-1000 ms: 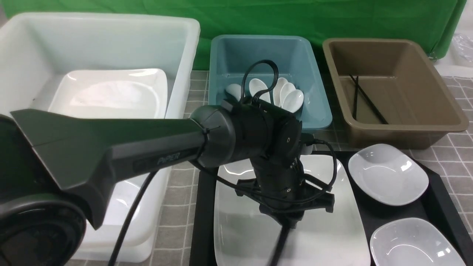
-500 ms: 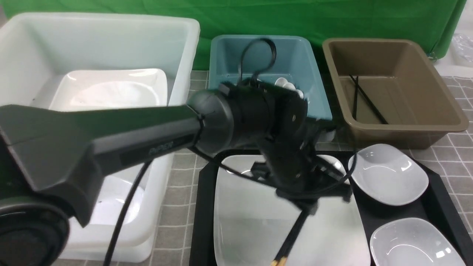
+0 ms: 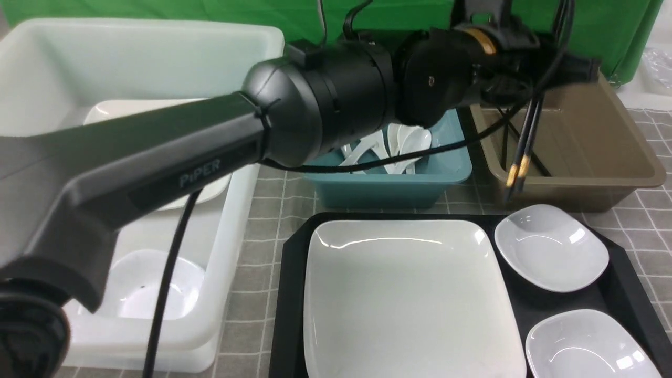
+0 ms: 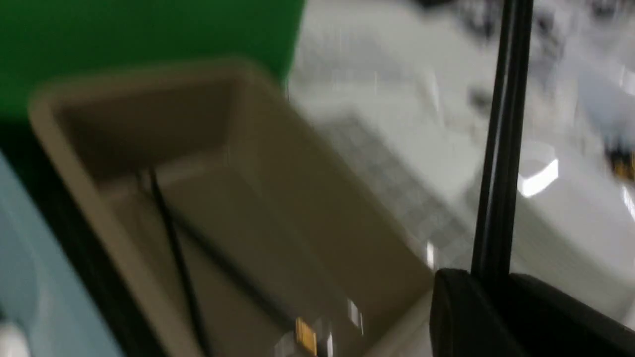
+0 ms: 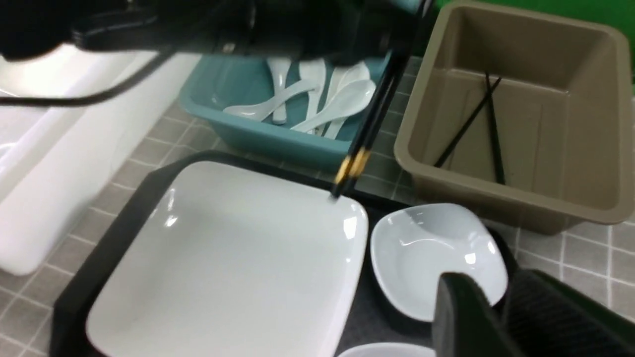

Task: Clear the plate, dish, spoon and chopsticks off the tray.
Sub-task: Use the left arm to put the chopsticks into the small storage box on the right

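Green backdrop (image 3: 157,8), grey checked worktop (image 3: 262,210). Left jaws clenched on thin black gold-banded chopsticks (image 3: 526,137), hanging steeply near corner of brown rectangular plastic tub (image 3: 630,182), apparently raised to clear rim and join second black pair (image 5: 494,134) inside. Right jaws parted, empty.

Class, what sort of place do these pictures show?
Probably a robot test bench staged for dish-clearing: green backdrop, blue tub of spoons, brown tub holding chopsticks, black tray of dishes.

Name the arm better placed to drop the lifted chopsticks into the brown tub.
Left. Its tool grips the chopsticks, which hang by the brown tub's near rim; the right tool sits back, high above the table.
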